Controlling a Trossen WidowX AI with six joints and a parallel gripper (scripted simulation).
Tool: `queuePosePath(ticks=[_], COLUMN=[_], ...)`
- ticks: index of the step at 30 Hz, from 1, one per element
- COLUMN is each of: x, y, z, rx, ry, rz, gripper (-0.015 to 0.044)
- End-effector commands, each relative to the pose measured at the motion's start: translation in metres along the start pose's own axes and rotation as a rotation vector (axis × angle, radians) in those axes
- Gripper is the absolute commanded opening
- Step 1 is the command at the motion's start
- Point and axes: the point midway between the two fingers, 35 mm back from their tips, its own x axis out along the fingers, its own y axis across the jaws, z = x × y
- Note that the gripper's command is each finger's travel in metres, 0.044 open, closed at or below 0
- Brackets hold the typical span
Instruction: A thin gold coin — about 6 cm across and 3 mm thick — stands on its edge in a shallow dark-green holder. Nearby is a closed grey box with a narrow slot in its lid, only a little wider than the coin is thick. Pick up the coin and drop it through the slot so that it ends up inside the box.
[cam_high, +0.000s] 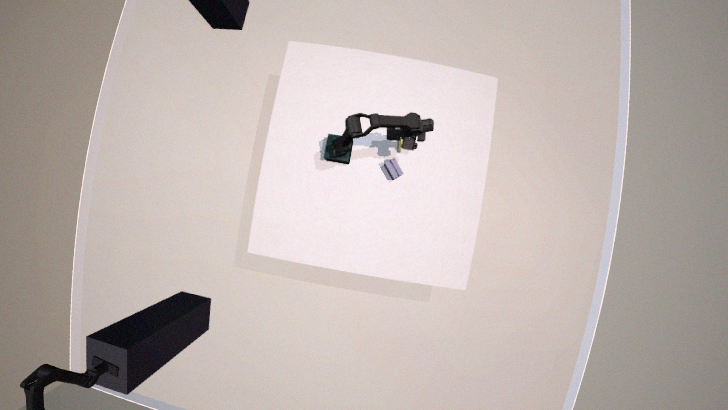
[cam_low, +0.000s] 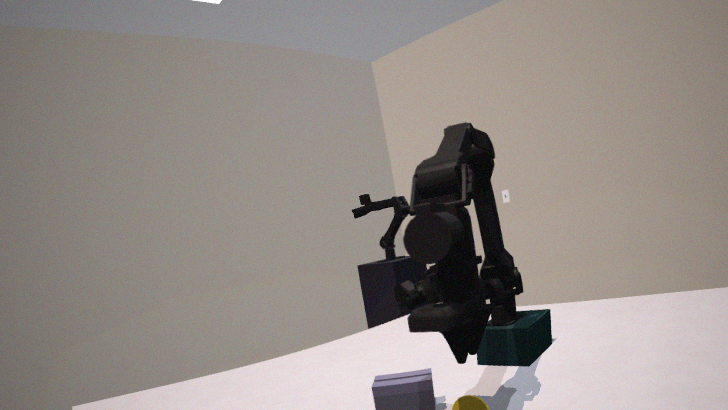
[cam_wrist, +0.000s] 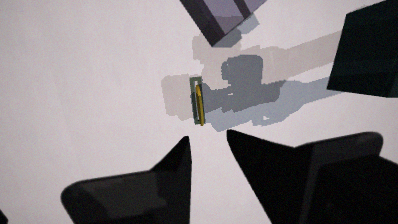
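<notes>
A thin gold coin (cam_wrist: 199, 104) stands on its edge in a shallow dark-green holder (cam_wrist: 194, 100) on the pale table (cam_wrist: 90, 90), its rim facing up so fingers can close on its two flat faces. A closed grey box with a dark slot in its lid (cam_wrist: 223, 15) sits near the coin, apart from it. The black parallel-jaw gripper (cam_wrist: 208, 142) hangs above the coin, jaws partly apart with nothing between them, the gap seemingly lined up for a descent. The wrist view shows the coin edge-on in its holder; the exterior view shows only the coin's rounded top (cam_low: 469, 402) beside the box (cam_low: 403, 389), with the gripper (cam_low: 461, 351) well above both; the top view shows the whole layout, small
</notes>
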Motion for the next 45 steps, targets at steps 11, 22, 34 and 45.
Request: queuePosePath(ticks=[11, 22, 34, 45], x=[0.048, 0.060, 0.080, 0.098], y=[-0.004, -0.003, -0.002, -0.002], z=[0.003, 0.003, 0.003, 0.004], rx=[0.013, 0.013, 0.013, 0.013], ry=[-0.010, -0.010, -0.010, -0.010], rz=[-0.003, -0.002, -0.003, -0.003], gripper=[0.0161, 0.0161, 0.0161, 0.0161])
